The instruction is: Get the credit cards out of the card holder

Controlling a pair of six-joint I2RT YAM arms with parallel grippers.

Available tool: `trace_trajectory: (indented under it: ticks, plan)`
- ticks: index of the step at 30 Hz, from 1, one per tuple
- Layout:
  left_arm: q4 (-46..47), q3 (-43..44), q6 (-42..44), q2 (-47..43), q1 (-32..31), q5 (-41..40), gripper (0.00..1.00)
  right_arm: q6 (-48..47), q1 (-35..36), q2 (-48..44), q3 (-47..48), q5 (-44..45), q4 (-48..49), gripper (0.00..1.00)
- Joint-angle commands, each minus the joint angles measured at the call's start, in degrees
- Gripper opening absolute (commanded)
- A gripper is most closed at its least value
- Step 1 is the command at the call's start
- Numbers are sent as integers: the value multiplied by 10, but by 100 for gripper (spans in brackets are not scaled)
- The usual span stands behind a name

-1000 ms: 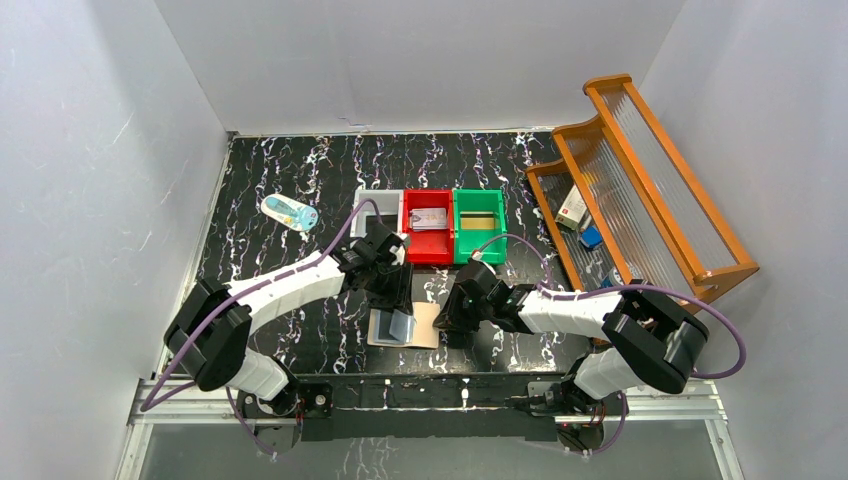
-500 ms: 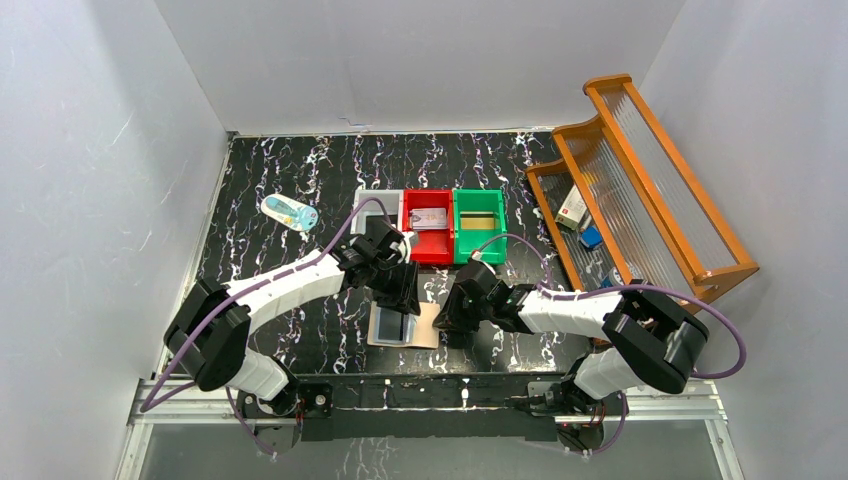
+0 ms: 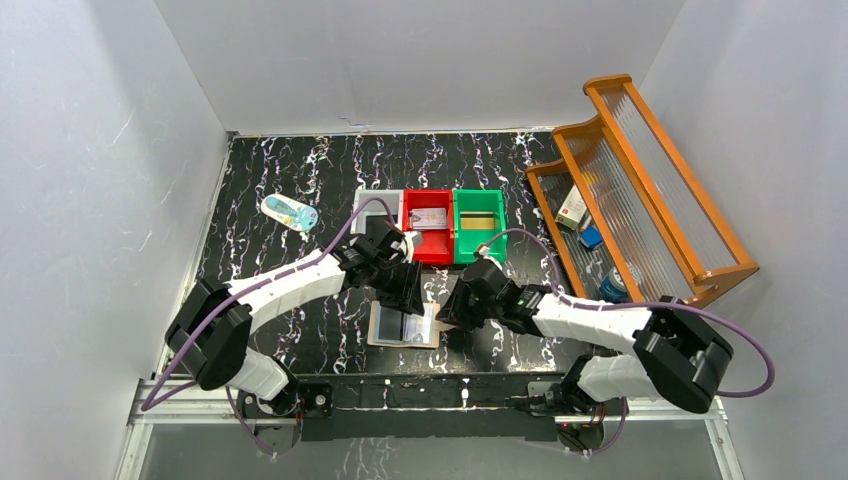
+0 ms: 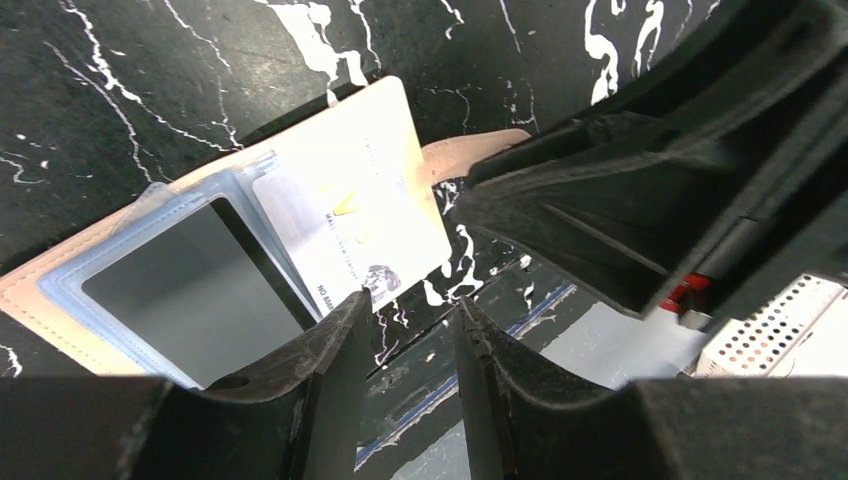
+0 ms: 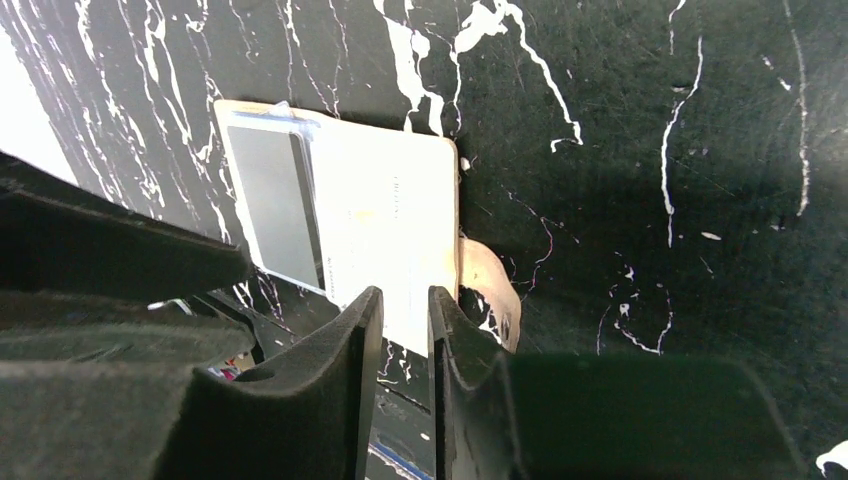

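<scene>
The card holder lies open near the table's front edge, with its tan snap tab pointing right. A grey credit card sits in its left blue-grey pocket. A pale credit card lies in a sleeve turned over onto the right half. My left gripper hovers over the pale card's far edge, open, with nothing between its fingers. My right gripper is above the pale card's near edge beside the tab. Its jaws stand narrowly apart and hold nothing. From above, both grippers crowd the holder's right side.
Grey, red and green bins stand in a row behind the holder; the red and green ones hold flat items. A wooden rack with small boxes fills the right side. A flat blue-and-white package lies at the back left.
The pale card now lies over the holder's right half, where tan lining showed before. My right gripper has risen a little at the holder's right edge. My left gripper shifted slightly right and narrowed.
</scene>
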Motion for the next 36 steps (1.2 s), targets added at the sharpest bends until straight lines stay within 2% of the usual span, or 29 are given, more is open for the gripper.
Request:
trace_trajectory:
  ticks: [1, 7, 12, 17, 21, 29, 32, 36]
  plan:
    - [-21, 4, -3, -15, -3, -37, 35, -3, 1, -32, 22, 20, -10, 33]
    - [-44, -7, -64, -38, -3, -161, 40, -13, 2, -31, 26, -12, 18, 38]
    - [-29, -34, -94, -68, -2, -185, 48, -21, 1, -12, 31, -41, 45, 39]
    - [-23, -51, -112, -101, 12, -202, 64, -31, 1, 22, 54, -68, 45, 43]
    - [-5, -73, -123, -136, 45, -184, 73, -35, 2, 43, 70, -74, 37, 46]
    - [33, -104, -136, -173, 109, -92, 77, -33, 1, 94, 107, -78, -1, 47]
    - [46, -108, -137, -178, 113, -71, 77, -23, 1, 123, 110, -75, -15, 45]
    - [78, -113, -124, -165, 114, 2, 77, -6, 2, 146, 97, -66, -16, 43]
